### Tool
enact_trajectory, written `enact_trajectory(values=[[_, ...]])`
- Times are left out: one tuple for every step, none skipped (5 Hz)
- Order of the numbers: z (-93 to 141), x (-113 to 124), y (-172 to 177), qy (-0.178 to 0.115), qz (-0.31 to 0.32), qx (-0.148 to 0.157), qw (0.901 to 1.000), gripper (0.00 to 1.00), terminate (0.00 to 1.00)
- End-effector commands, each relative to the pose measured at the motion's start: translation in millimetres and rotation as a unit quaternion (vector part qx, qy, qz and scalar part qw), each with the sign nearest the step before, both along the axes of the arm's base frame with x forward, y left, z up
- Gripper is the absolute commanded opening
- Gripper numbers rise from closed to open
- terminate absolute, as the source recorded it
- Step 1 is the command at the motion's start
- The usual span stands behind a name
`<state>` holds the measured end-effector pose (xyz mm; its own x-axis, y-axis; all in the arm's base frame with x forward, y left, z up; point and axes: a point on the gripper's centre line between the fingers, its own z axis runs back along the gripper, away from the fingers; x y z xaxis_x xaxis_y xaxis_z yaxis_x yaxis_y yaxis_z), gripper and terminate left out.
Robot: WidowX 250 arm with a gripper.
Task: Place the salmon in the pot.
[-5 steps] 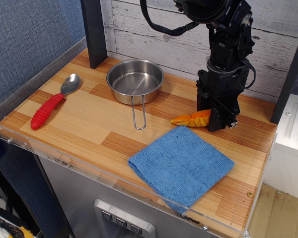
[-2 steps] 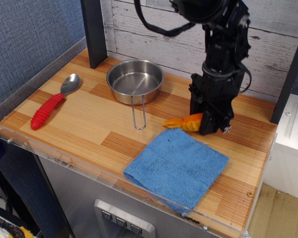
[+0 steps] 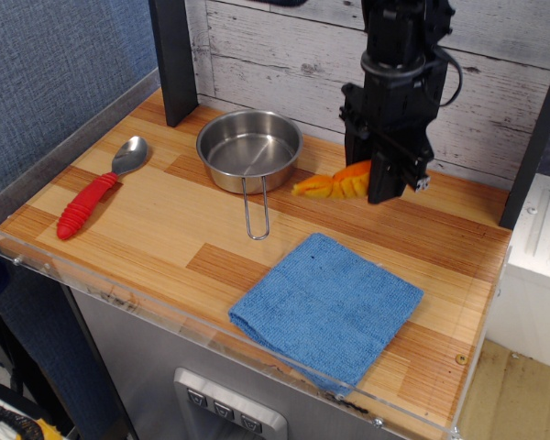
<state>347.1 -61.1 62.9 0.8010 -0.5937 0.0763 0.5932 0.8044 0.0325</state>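
The salmon (image 3: 335, 184) is a small orange toy piece with a yellower tail end pointing left. My black gripper (image 3: 371, 180) is shut on its right end and holds it lifted above the wooden table, just right of the pot. The pot (image 3: 249, 150) is a shallow round steel pan at the back middle, empty, with its thin wire handle (image 3: 256, 209) pointing toward the front.
A blue cloth (image 3: 328, 306) lies at the front right. A red-handled spoon (image 3: 99, 188) lies at the left. A dark post (image 3: 172, 57) stands at the back left. A clear plastic lip (image 3: 147, 307) runs along the table's front edge.
My gripper has lifted the salmon off the table and carried it up and left toward the pot. The blue cloth shifted slightly left early on.
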Motion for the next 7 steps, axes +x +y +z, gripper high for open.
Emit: enact_trajectory(values=[[39,12,43,-0.053,0.052,-0.001,0.9973,0.00,0.00],[40,21,67,-0.055,0.079,0.000,0.9954,0.00,0.00],[37,34,86,-0.048,0.106,0.000,0.9932,0.00,0.00],[32,47,102,-0.041,0.128,0.004,0.9910,0.00,0.00],[20,57,114,-0.035,0.142,0.007,0.9892,0.00,0.00],[8,64,128,-0.021,0.154,0.019,0.9877,0.00,0.00],[2,58,138,-0.016,0.157,0.024,0.9872,0.00,0.00]])
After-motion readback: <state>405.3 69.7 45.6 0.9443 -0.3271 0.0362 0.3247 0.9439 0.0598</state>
